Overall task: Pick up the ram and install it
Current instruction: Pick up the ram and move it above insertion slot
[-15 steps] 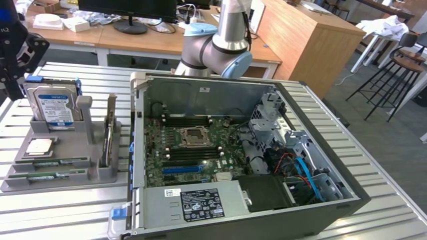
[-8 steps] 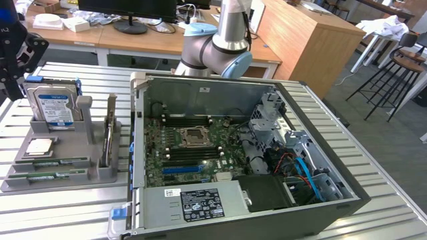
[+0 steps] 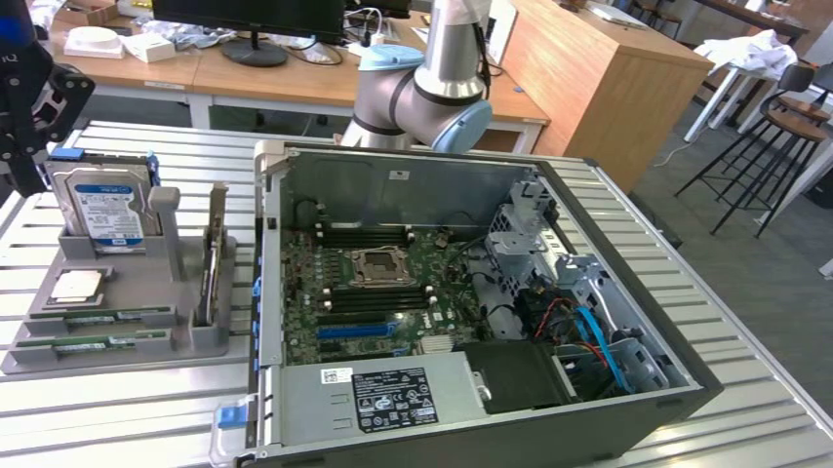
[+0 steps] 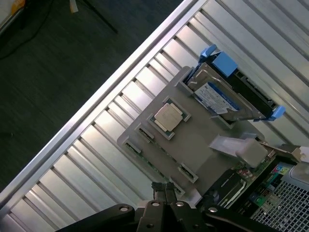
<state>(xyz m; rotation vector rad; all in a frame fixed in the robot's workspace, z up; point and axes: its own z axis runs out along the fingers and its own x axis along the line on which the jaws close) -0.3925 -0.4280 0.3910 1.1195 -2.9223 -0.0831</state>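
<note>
**Item 1. Gripper** (image 4: pixel 165 189): hangs over the bench's (image 3: pixel 131 409) edge on the exterior view's left, above the parts tray. Fingers pressed together, nothing between them. Judged to be parked high so the wrist camera can take in the whole tray.

**Item 2. Parts tray** (image 3: pixel 124 268): grey moulded holder near that same bench edge, with one recess per part so each sits at a known spot.
- Hard drive (image 3: pixel 98 205): stands upright in a blue-railed cradle at the tray's far end. Blue-and-white label, print illegible.
- Processor (image 3: pixel 76 285): lies flat in a square pocket, metal lid up.
- Inner ram stick (image 3: pixel 98 317) and outer ram stick (image 3: pixel 92 343): two slim green boards lying lengthwise in parallel grooves along the tray's near edge, neither lifted. Which of the two is the one to install cannot be told.
- Expansion card (image 3: pixel 213 258): stands on edge in a slot at the tray's side towards the case.

**Item 3. Computer case** (image 3: pixel 390 180): lies mid-bench on its side, panel off, so the motherboard (image 3: pixel 332 292) faces up for access. Open processor socket (image 3: pixel 384 265); black memory slots (image 3: pixel 371 237) beside it look unfilled.

**Item 4. Power supply** (image 3: pixel 390 395): at the case's near corner. Black-and-white rating label, text unreadable.

**Item 5. Arm** (image 3: pixel 436 88): grey-and-blue joints rise behind the bench's far edge.
</note>
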